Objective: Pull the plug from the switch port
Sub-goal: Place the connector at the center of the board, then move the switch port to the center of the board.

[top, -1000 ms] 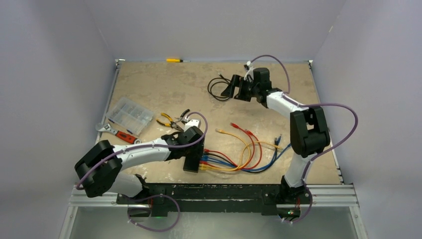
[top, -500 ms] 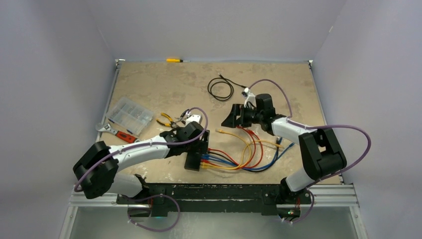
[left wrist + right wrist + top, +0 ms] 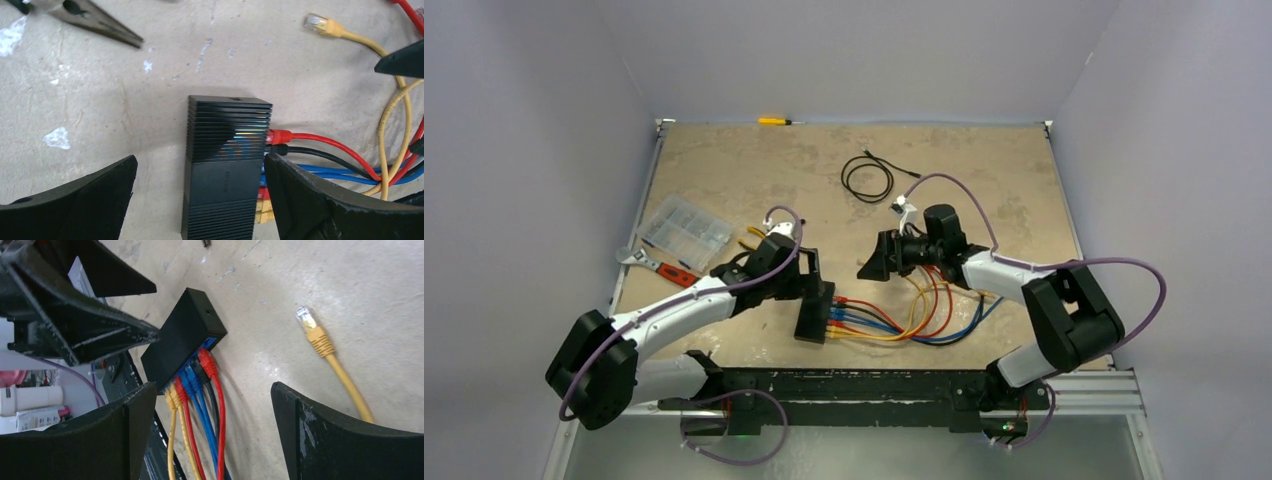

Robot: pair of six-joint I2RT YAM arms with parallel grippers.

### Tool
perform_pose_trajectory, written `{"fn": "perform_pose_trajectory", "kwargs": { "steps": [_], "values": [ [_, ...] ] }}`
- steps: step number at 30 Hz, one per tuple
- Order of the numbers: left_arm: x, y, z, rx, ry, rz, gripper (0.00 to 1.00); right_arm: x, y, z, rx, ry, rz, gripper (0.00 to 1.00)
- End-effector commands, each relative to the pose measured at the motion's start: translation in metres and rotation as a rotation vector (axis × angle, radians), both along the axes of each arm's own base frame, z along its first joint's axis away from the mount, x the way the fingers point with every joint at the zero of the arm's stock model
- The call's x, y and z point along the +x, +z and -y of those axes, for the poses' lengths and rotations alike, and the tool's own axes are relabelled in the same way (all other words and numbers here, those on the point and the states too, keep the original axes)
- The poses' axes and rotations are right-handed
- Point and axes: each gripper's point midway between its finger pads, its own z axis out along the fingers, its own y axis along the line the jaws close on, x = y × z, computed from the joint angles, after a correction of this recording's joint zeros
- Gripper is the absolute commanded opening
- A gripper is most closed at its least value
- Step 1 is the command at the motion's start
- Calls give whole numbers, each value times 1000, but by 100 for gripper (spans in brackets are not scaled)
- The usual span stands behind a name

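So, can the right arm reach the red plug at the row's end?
Probably yes: the open right gripper faces the red plug, nothing between; the left gripper straddles the switch further along.

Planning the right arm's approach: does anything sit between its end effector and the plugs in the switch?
Nothing visible does. Bare table lies between the open right end effector and the plugs in the switch. The left end effector hovers open above the switch, and the loose yellow cable lies off to one side.
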Motion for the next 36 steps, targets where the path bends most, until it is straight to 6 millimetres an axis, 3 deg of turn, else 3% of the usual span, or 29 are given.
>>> {"fn": "perform_pose_trajectory", "kwargs": {
  "steps": [1,12,15,19,26,31,36],
  "values": [
    [-4,2,-1,-95,-6,-16,94,-11,-2,-17,27,62,3,85],
    [-18,-21,-24,-185,40,-100,83,-38,-30,-57,0,143,-74,74],
    [-20,-23,-23,-216,38,-111,78,-41,-34,-63,-4,158,-96,62],
    [-21,-23,-20,-242,27,-110,77,-43,-39,-67,-4,162,-117,55],
    [-20,-19,-8,-299,-22,-96,76,-44,-43,-71,4,174,-138,54],
    [-22,-26,-5,-305,-42,-112,70,-40,-46,-73,-2,178,-137,54],
    [-23,-33,-5,-301,-39,-132,62,-38,-51,-75,-6,180,-141,46]
  ]
}}
